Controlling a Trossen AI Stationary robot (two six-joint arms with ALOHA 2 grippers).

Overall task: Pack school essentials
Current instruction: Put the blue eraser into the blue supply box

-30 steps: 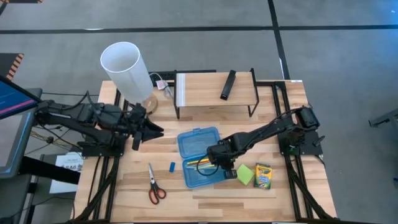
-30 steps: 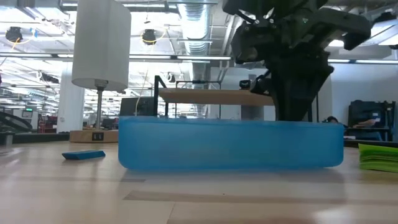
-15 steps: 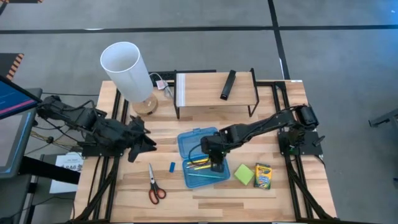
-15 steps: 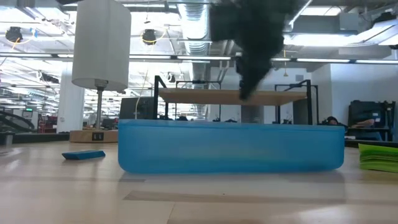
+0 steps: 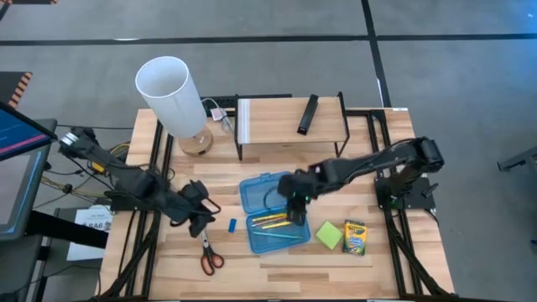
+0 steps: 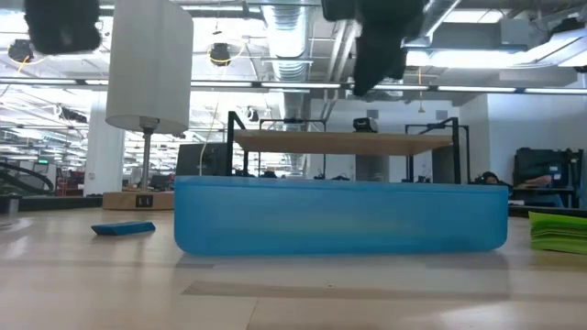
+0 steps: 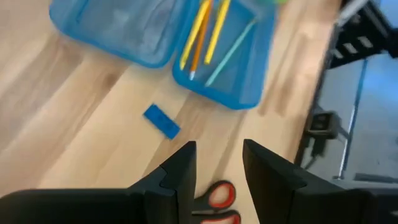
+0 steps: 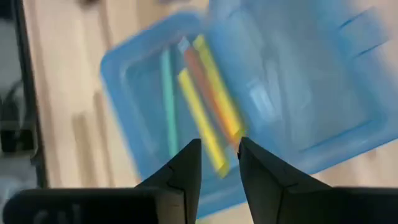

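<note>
currently the right claw [image 5: 295,211] hangs over the open blue pencil case [image 5: 270,211], fingers slightly apart, holding nothing. yellow and orange pencils [image 5: 270,220] and a pale green pen [image 5: 279,235] lie inside the case. left claw [image 5: 201,225] is well above the red-handled scissors [image 5: 208,252] on the table [image 5: 252,260], part open and empty, blue eraser [image 5: 232,225] just beside. sticky-note pad [image 5: 330,236] and crayon box [image 5: 356,238] lie right of the case.

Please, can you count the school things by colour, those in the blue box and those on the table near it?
Yellow: 2, pencils in the box
Orange: 1, pencil in the box
Pale green: 1, pen in the box
Blue: 1, eraser
Red handles: 1, scissors
Green: 1, note pad
Yellow-green: 1, crayon box
Total: 8
</note>
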